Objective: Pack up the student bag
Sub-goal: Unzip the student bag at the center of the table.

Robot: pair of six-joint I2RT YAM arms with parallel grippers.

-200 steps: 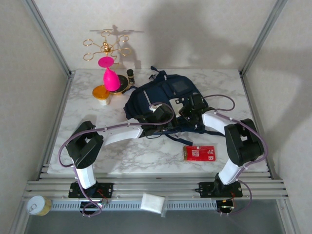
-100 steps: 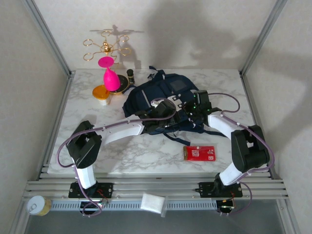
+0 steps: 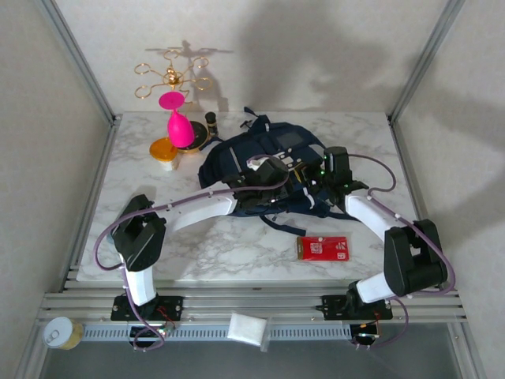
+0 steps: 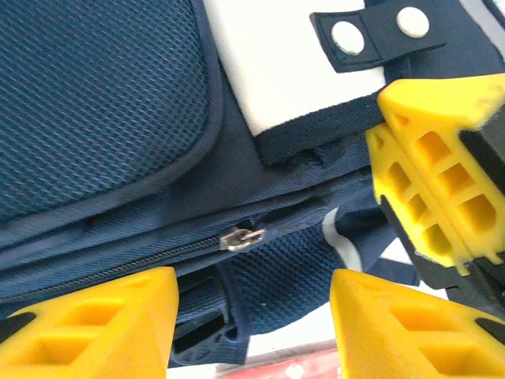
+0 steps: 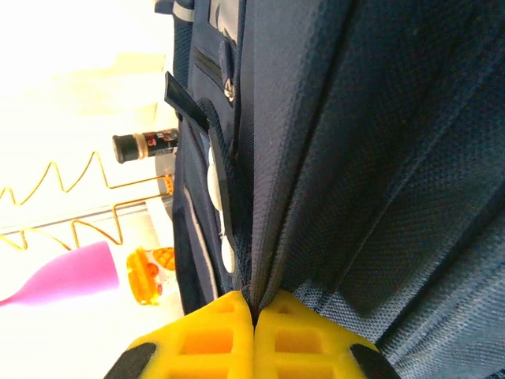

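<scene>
Top external view shows us the student bag [image 3: 229, 162], a large navy-blue fabric backpack, lying on the white marbled table [image 3: 197, 245] with both our claws meeting on its near side. The left claw [image 3: 282, 180] and the right claw [image 3: 309, 180] sit just beside each other on the fabric.

From the left wrist we see the left claw [image 4: 248, 316] standing wide, its yellow plastic fingers [image 4: 87, 328] apart with the bag's cloth beyond the gap. Just ahead of them, between the two, runs the dark zipper with its small silver metal pull [image 4: 241, 237]. Farther ahead lies a padded navy mesh panel [image 4: 95, 87]. Ahead to the right is a white-grey patch [image 4: 284, 63] bearing a dark tab with two pale round studs [image 4: 375, 31]. To the right of this claw, the right claw's yellow fingers [image 4: 434, 181] meet the bag just beside the patch's navy edging.

From the right wrist we see the right claw [image 5: 254, 316] closed tight, pads together. A fold of the bag [image 5: 379, 158] runs down into the seam between them, so it pinches the fabric. Beyond this claw's left finger, well apart from it, stand a small dark bottle with a black cap [image 5: 146, 144], a gold wire rack [image 5: 47, 189] and a bright pink goblet [image 5: 71, 272].

On the near side of the right claw, apart from the bag, a flat red rectangular packet [image 3: 322, 248] lies on the table.
</scene>
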